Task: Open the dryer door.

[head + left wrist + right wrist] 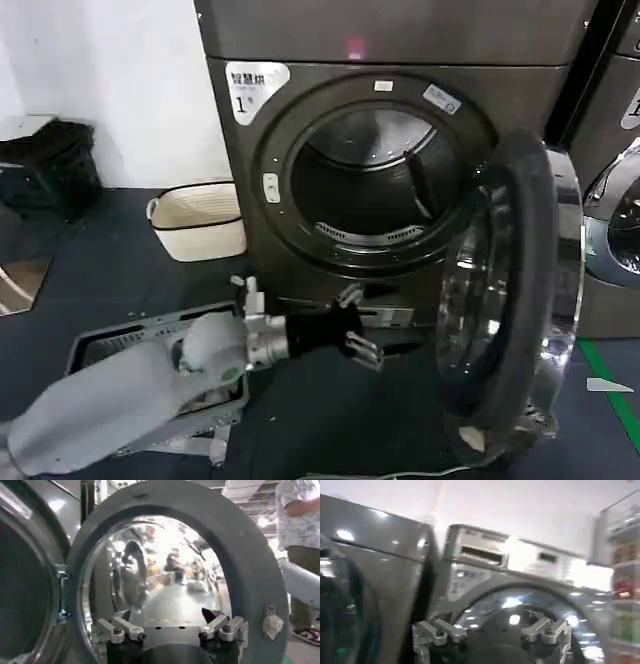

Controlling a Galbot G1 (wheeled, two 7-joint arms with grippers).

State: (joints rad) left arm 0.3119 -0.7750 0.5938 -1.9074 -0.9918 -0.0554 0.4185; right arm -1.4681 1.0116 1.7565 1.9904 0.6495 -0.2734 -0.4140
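The dryer door (525,300) stands swung wide open on the right side of the dark grey dryer (300,45), its chrome ring outward and its dark grey inner rim facing the drum opening (370,180). My left gripper (362,325) hangs open low in front of the machine, left of the door and apart from it, holding nothing. In the left wrist view the left gripper (167,617) faces the door's inner rim (245,565) and glass, with the hinge (61,595) at the side. My right gripper (487,624) is open and empty, pointing at the neighbouring machine's round door (530,610).
A white laundry basket (197,220) sits on the floor left of the dryer, with a black bag (45,165) farther left. A grey tray-like frame (120,345) lies under my left arm. The second machine (615,220) stands close behind the open door, by a green floor line (612,390).
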